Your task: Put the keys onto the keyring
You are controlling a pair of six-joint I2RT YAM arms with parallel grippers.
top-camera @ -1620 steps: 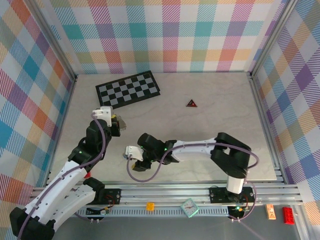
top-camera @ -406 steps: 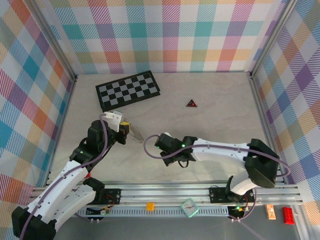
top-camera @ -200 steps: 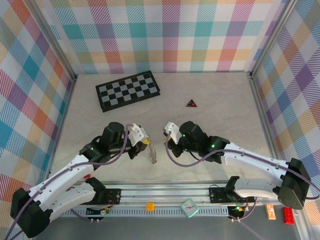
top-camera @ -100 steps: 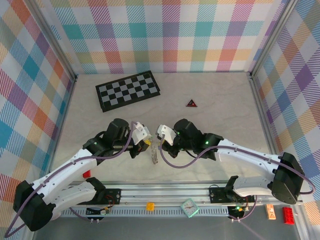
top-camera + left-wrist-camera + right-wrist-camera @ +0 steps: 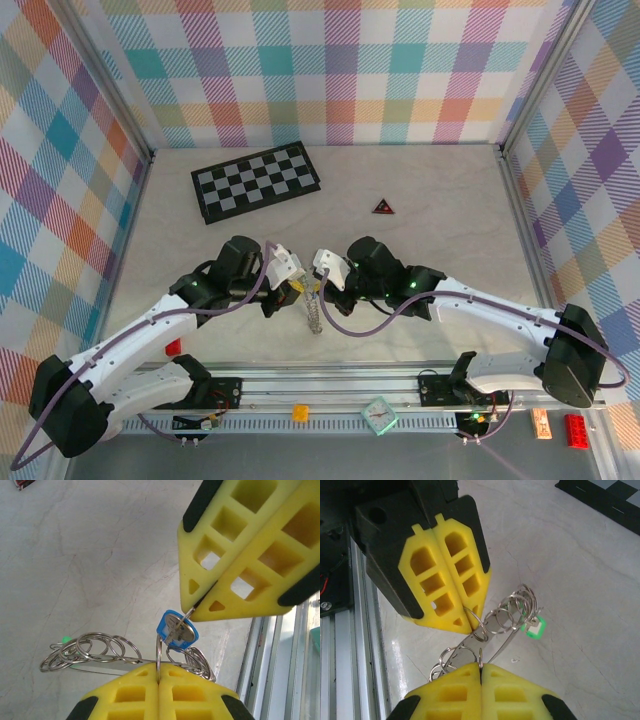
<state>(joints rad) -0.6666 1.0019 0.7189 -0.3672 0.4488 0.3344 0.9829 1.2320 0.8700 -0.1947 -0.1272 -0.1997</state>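
Meeting tip to tip over the bench in the top view, left pincer and right pincer carry the keyring, which dangles between them. Left wrist view: left pincer clamped tight on one ring, right pincer clamped on the blade of the blue key, green key at the chain's far end. Right wrist view: both pincers closed, green key hanging off the far rings.

Right gripper pinches a thin metal sliver, perhaps a key blade; left gripper, closed, nips the keyring beside the blue-headed key.
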